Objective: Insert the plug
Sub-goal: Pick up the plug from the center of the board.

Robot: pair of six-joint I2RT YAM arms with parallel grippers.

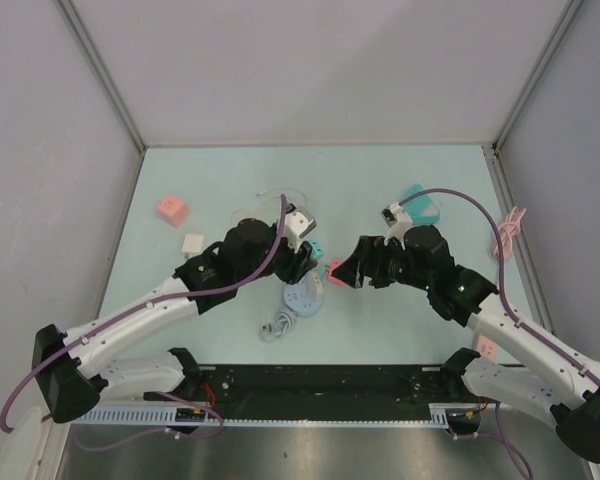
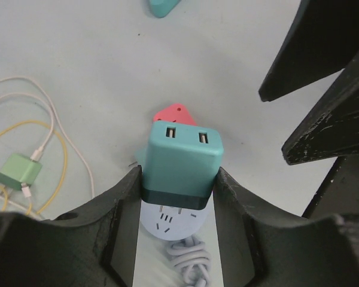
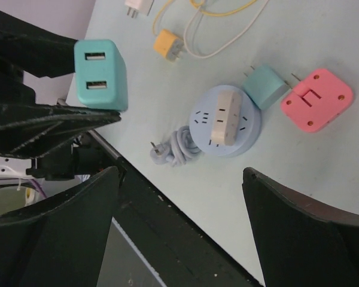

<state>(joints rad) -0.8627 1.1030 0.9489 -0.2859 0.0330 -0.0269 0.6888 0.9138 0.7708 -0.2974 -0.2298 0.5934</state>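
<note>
Above a round pale-blue plastic socket hub (image 2: 167, 222) near the table's front, the left gripper (image 2: 178, 174) pinches a teal, rounded-block plastic charger plug with two USB ports (image 2: 182, 156) by its flat sides. The ports face the wrist camera and the prongs are hidden. The right gripper (image 1: 342, 272) hangs close by, its jaws spread wide with nothing between them. A beige adapter (image 3: 226, 116) fills one outlet of the hub. The plug looks light, rigid and smooth-shelled, so a firm squeeze on the flat sides should resist twisting. The hub may slide when pressed.
</note>
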